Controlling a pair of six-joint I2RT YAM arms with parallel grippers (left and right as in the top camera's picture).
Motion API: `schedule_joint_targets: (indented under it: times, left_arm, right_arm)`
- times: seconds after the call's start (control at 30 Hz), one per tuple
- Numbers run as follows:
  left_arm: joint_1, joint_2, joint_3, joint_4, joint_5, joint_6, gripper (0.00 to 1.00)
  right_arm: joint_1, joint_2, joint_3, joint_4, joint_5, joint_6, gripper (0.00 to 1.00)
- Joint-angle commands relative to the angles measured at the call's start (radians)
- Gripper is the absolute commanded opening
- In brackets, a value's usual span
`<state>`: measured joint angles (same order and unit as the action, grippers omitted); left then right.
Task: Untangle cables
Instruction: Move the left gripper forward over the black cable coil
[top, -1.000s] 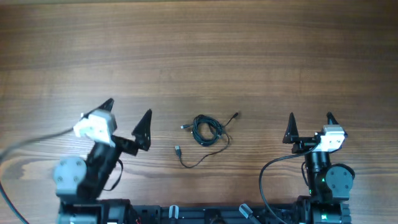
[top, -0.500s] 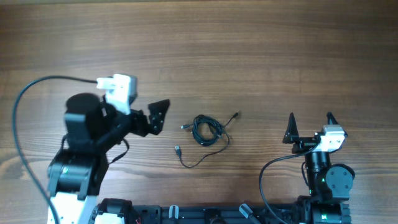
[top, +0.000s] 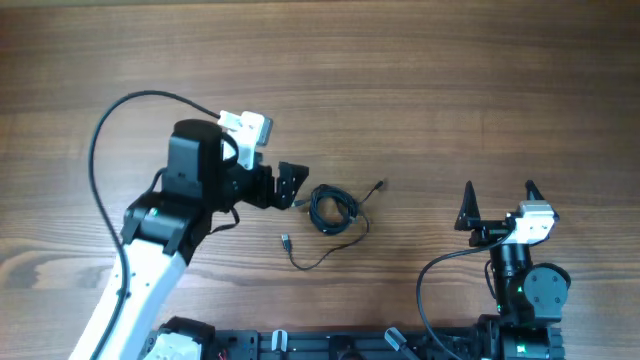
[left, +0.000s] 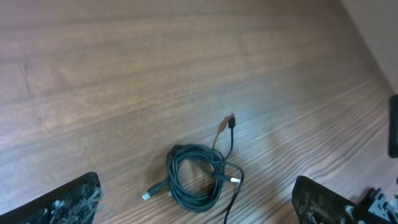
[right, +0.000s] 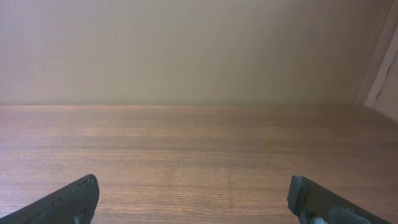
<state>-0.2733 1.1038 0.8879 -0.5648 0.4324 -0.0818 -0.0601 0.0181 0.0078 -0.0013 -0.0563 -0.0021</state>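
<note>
Only 1 cable tangle (top: 333, 210), 2 pincers (top: 290, 186) (top: 498, 192) agape.

Looks out between dark fingertips (right: 68, 202) of the right gripper (right: 193, 186), set wide apart in the lower corners, across a brown wooden table (right: 199, 143) to a pale wall (right: 186, 50), lighter trim (right: 379, 74) at right.

The table (top: 420, 80) is brown wood, smooth with a soft sheen. The cables (left: 194, 182) have smooth, slightly glossy black plastic sheathing. The left gripper (left: 196, 186) has matt black, scuffed fingers (left: 69, 202).
</note>
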Motion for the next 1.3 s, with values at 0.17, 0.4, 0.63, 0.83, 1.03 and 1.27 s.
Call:
schedule_joint_targets:
  times: [0.17, 0.4, 0.63, 0.83, 1.03, 1.27]
  left_arm:
    - [-0.005, 0.108, 0.018, 0.005, 0.099, -0.009, 1.0]
    - [-0.005, 0.119, 0.018, 0.014, 0.099, -0.01, 1.0]
    - [-0.053, 0.12, 0.017, 0.025, 0.099, -0.009, 1.0]
    - [-0.13, 0.153, 0.017, 0.11, 0.014, 0.003, 0.92]
    - [-0.214, 0.24, 0.017, 0.117, -0.275, 0.026, 0.92]
    - [-0.257, 0.409, 0.017, 0.122, -0.311, 0.025, 0.8]
  right_arm:
    - [-0.005, -0.013, -0.003, 0.004, -0.013, -0.009, 1.0]
    - [-0.005, -0.013, -0.003, 0.004, -0.013, -0.009, 1.0]
    - [-0.005, -0.013, -0.003, 0.004, -0.013, -0.009, 1.0]
    - [-0.005, -0.013, -0.003, 0.004, -0.013, -0.009, 1.0]
    - [-0.005, -0.013, -0.003, 0.004, -0.013, -0.009, 1.0]
    - [-0.005, -0.013, -0.003, 0.004, -0.013, -0.009, 1.0]
